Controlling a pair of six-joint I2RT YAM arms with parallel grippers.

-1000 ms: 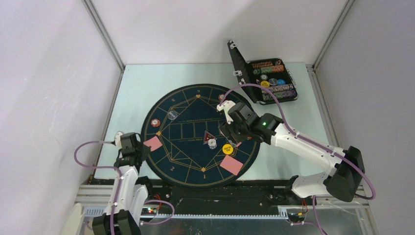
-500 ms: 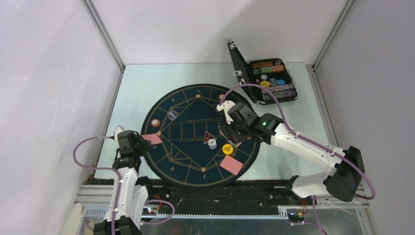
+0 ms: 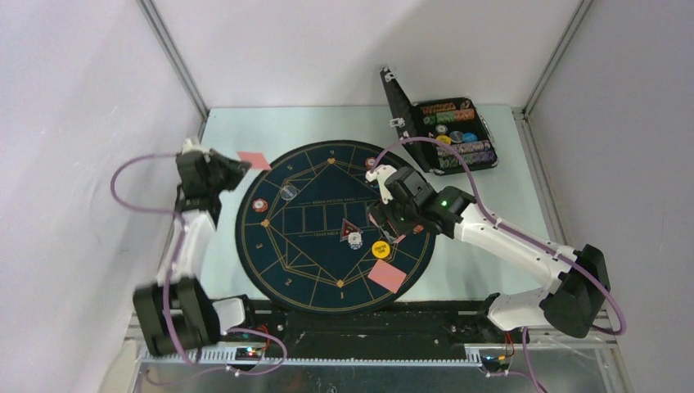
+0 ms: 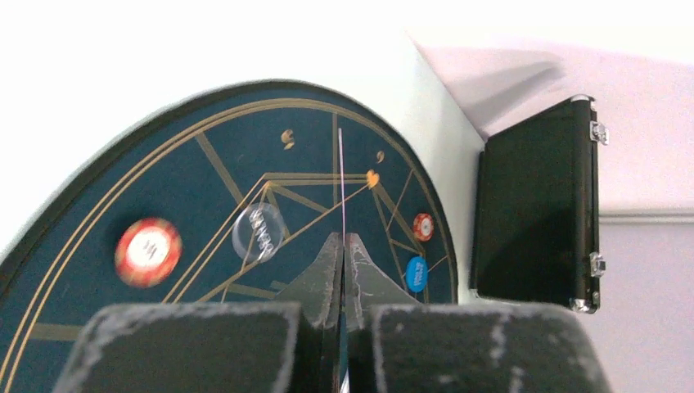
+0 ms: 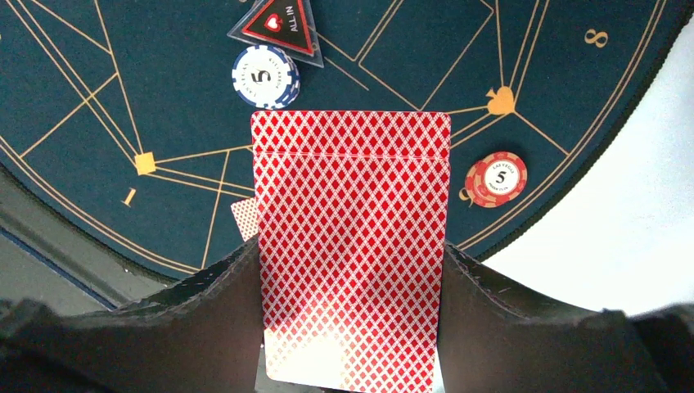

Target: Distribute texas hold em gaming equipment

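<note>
One playing card (image 3: 254, 159): pinched in the closed left gripper (image 4: 341, 250) at the mat's (image 3: 315, 274) 10 o'clock rim, being carried on toward the mat's far side. Red-backed deck (image 5: 352, 180): clamped by the right gripper (image 5: 352, 266) at 3 o'clock, as stock.

Left white-and-black arm (image 3: 190, 237): base at the table's near edge, left side. Links rise toward the far left corner, with the wrist turned right.

Left black two-finger gripper (image 3: 236, 167): jaws pressed together on one pink-red-backed playing card (image 3: 254, 159). The card is held clear of the surface and juts past the fingertips. It shows edge-on in the wrist view.

Right white-and-black arm (image 3: 507, 241): base at the near edge, right side. It reaches left and away, and a green light shows on the forearm.

Right black two-finger gripper (image 5: 352, 254): jaws part-spread, clamped on the long edges of a red diamond-backed card stack (image 5: 352, 205).
</note>
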